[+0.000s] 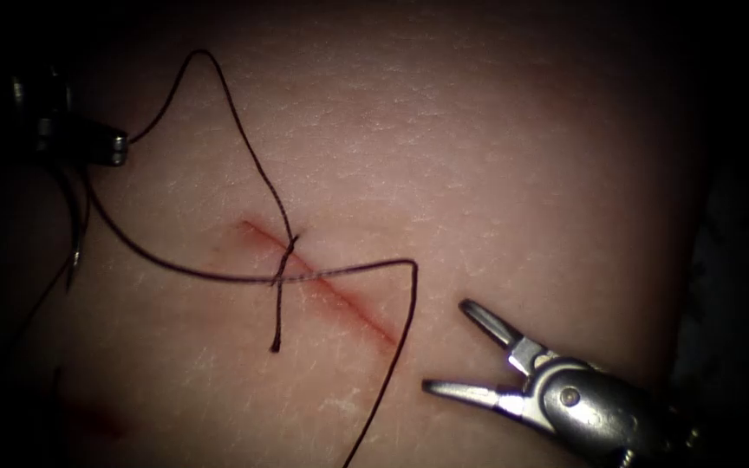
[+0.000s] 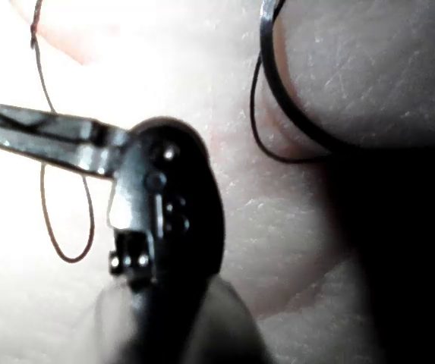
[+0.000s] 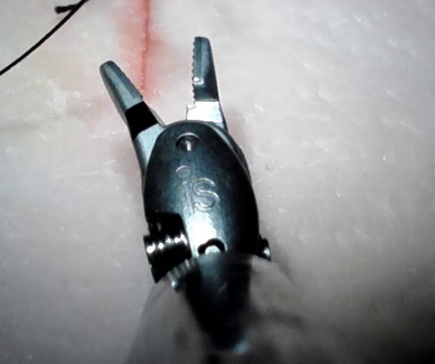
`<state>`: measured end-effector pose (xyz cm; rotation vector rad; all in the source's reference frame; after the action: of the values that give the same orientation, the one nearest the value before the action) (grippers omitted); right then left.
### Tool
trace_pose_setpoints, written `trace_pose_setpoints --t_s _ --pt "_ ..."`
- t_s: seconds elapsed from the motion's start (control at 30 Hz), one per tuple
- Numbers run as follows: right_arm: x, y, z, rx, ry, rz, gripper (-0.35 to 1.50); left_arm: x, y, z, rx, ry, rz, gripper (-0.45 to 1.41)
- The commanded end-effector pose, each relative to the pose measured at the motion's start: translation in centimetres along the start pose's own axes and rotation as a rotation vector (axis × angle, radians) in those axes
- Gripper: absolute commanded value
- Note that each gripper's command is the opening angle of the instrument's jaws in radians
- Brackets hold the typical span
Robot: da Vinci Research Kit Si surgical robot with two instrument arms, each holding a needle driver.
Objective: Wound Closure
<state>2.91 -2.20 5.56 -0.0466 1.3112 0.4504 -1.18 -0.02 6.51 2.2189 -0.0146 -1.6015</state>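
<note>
- Right tool [image 1: 470, 351]: jaws spread wide, nothing between them. I see it sitting low on the right side of the cut, near the cut's lower end but apart from it. In the right wrist view the same tool [image 3: 164, 80] is open over bare tissue, with the red line of the cut just beyond its tips.
- Left tool [image 1: 101, 143]: far out on the left side, in the dark edge. Jaws closed, with the thread [image 1: 244, 143] running off from the tip, so I judge it is gripping the thread. In the left wrist view its jaws [image 2: 27, 133] are pressed together with a strand across them.
- Needle [image 1: 75, 238]: a dark curve hanging just below the left tool, well left of the cut. It looks free of the tissue; neither tool holds it, as far as I can make out. In the left wrist view the needle [image 2: 285, 98] lies as a dark arc on the surface.
- Thread: one strand climbs from the crossing to a peak and drops to the left tool; another sweeps across the cut, kinks sharply and runs down out of view; a short tail [image 1: 276, 329] hangs below the crossing.
- Progress, my judgement: one stitch is through the upper part of the cut [image 1: 322, 282], strands crossed there but slack, not snugged. The lower stretch lies unstitched.
- Tissue [image 1: 496, 156]: pale, finely wrinkled skin; cut is a thin red slanting line, a faint red smear [image 1: 88, 420] lower left.
</note>
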Motion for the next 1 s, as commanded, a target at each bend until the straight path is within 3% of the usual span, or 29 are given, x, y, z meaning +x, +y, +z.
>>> trace_pose_setpoints --t_s 0.03,0.07,0.13,0.2,0.23,0.3,0.33,0.37,0.53,0.63,0.73,0.77,0.93,1.0 --pt "-0.07 0.12 0.13 0.002 0.002 0.002 1.30 -0.07 0.03 0.13 -0.154 0.037 0.005 -0.45" --pt "-0.07 0.20 0.18 0.002 0.002 0.003 1.28 -0.04 0.06 0.17 -0.274 0.066 0.009 -0.45" --pt "-0.10 0.41 0.33 0.010 0.006 0.016 1.23 0.01 0.12 0.30 -0.428 0.107 0.014 -0.45" --pt "-0.13 0.50 0.45 0.025 0.020 0.021 1.13 0.02 0.15 0.37 -0.447 0.115 0.014 -0.45" --pt "-0.15 0.57 0.62 0.052 0.029 0.067 1.00 0.02 0.21 0.44 -0.395 0.108 0.010 -0.45" --pt "-0.17 0.62 0.81 0.089 0.032 0.104 0.96 0.00 0.28 0.51 -0.158 0.058 -0.005 -0.45" --pt "-0.18 0.63 0.98 0.113 0.032 0.122 0.91 -0.03 0.32 0.58 0.094 0.005 -0.020 -0.45" --pt "-0.19 0.63 1.09 0.128 0.032 0.139 0.91 -0.03 0.34 0.60 0.138 -0.029 -0.031 -0.45" --pt "-0.13 0.57 1.48 0.184 0.052 0.181 0.84 -0.01 0.36 0.58 0.183 -0.125 -0.073 -0.45" --pt "-0.08 0.55 1.65 0.208 0.072 0.186 0.52 0.00 0.40 0.56 0.194 -0.156 -0.086 -0.45" --pt "-0.07 0.57 1.79 0.232 0.086 0.191 0.07 0.00 0.49 0.58 0.199 -0.170 -0.102 -0.45" --pt "-0.08 0.57 1.84 0.236 0.084 0.207 0.07 -0.01 0.52 0.60 0.206 -0.187 -0.106 -0.45" --pt "-0.05 0.52 2.03 0.275 0.086 0.228 -0.35 0.01 0.74 0.68 0.236 -0.308 -0.152 -0.45" --pt "-0.05 0.51 2.08 0.279 0.087 0.232 -0.35 0.02 0.78 0.70 0.240 -0.324 -0.168 -0.45"
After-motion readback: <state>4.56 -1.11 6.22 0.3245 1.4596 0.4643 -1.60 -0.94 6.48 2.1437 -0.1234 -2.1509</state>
